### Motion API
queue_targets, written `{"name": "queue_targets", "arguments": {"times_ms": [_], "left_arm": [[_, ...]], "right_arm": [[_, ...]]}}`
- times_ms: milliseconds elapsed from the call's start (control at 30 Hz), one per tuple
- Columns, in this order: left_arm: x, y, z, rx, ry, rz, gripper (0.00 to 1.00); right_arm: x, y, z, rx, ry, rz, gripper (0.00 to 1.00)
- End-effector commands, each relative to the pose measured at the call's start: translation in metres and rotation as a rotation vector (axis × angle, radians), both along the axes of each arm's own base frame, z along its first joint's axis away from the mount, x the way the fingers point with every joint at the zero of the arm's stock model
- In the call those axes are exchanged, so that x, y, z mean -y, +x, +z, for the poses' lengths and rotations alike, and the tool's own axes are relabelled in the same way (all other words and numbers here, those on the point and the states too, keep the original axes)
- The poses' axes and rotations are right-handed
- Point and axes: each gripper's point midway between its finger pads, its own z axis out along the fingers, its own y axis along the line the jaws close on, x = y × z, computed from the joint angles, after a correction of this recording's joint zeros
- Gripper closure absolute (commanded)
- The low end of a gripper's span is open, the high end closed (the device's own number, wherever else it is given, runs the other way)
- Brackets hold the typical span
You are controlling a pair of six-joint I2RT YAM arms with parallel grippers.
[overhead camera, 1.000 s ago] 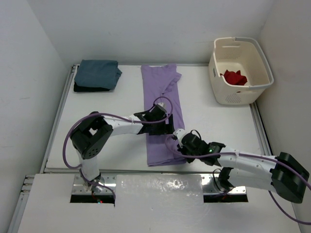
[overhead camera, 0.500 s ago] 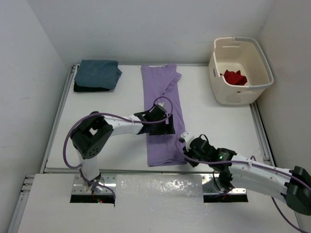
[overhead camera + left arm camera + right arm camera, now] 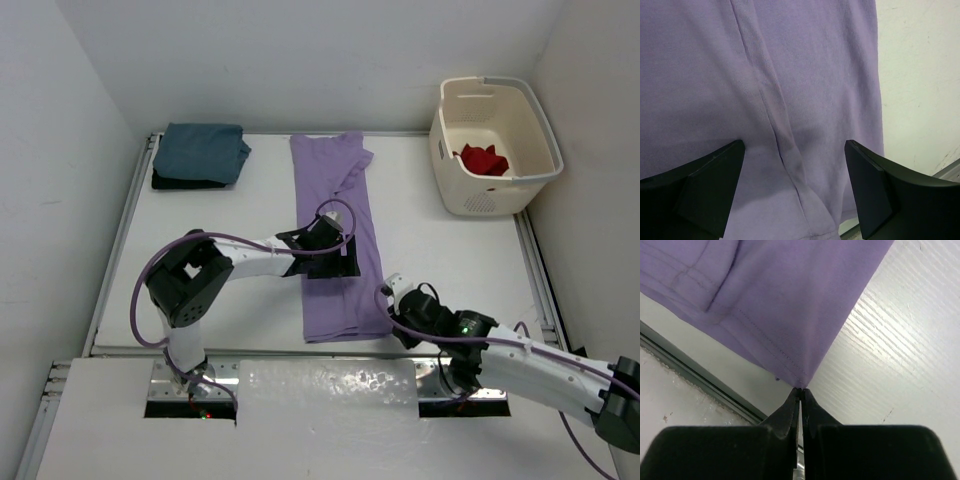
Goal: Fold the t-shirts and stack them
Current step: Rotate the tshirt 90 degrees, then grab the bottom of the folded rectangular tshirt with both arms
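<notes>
A purple t-shirt (image 3: 335,215), folded into a long strip, lies down the middle of the table. My left gripper (image 3: 335,258) is open and rests on its middle. In the left wrist view the two fingers (image 3: 710,185) straddle a crease in the purple cloth (image 3: 805,75). My right gripper (image 3: 393,308) is at the shirt's near right corner. In the right wrist view it (image 3: 801,390) is shut, with the hem corner of the shirt (image 3: 790,300) pinched at its tips. A folded blue-grey t-shirt (image 3: 205,150) lies on a dark one at the back left.
A cream laundry basket (image 3: 470,195) with a red garment (image 3: 483,158) in it stands at the back right. The table's metal front rail (image 3: 695,377) runs just below the shirt's hem. White walls enclose the table on the left, back and right.
My right gripper has moved from over the shirt's lower right part toward the near right, ending at the hem corner. The left gripper has not moved.
</notes>
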Motion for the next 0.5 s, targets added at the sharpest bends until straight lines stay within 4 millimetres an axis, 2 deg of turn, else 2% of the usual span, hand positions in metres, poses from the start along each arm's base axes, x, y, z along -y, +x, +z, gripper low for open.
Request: {"name": "queue_targets", "arguments": {"times_ms": [0, 67, 133, 200, 233, 300, 367, 400, 467], "left_arm": [[0.002, 0.004, -0.002, 0.006, 0.001, -0.012, 0.2], [0.002, 0.004, -0.002, 0.005, 0.004, -0.014, 0.2], [0.003, 0.004, -0.002, 0.007, 0.001, -0.018, 0.2], [0.004, 0.004, -0.002, 0.006, -0.002, -0.026, 0.2], [0.005, 0.003, -0.001, 0.004, -0.006, -0.031, 0.2], [0.008, 0.003, 0.003, 0.008, -0.018, -0.051, 0.2], [0.011, 0.003, 0.013, 0.026, -0.028, -0.071, 0.17], [0.014, 0.005, 0.027, 0.053, -0.043, -0.077, 0.15], [0.012, 0.004, 0.041, 0.083, -0.03, -0.087, 0.11]], "right_arm": [[0.009, -0.003, -0.002, -0.03, -0.022, -0.07, 0.98], [0.019, -0.008, -0.007, -0.054, -0.064, -0.091, 0.98], [0.017, -0.007, -0.009, -0.06, -0.043, -0.118, 0.94], [0.01, -0.011, -0.01, -0.077, -0.015, -0.097, 0.88], [0.01, -0.011, -0.011, -0.077, -0.015, -0.095, 0.78], [0.016, -0.009, -0.01, -0.069, -0.043, -0.11, 0.76], [0.017, -0.005, 0.0, -0.054, -0.055, -0.12, 0.7], [0.014, -0.005, 0.005, -0.051, -0.044, -0.109, 0.62], [0.005, 0.002, 0.023, -0.022, 0.0, -0.113, 0.48]]}}
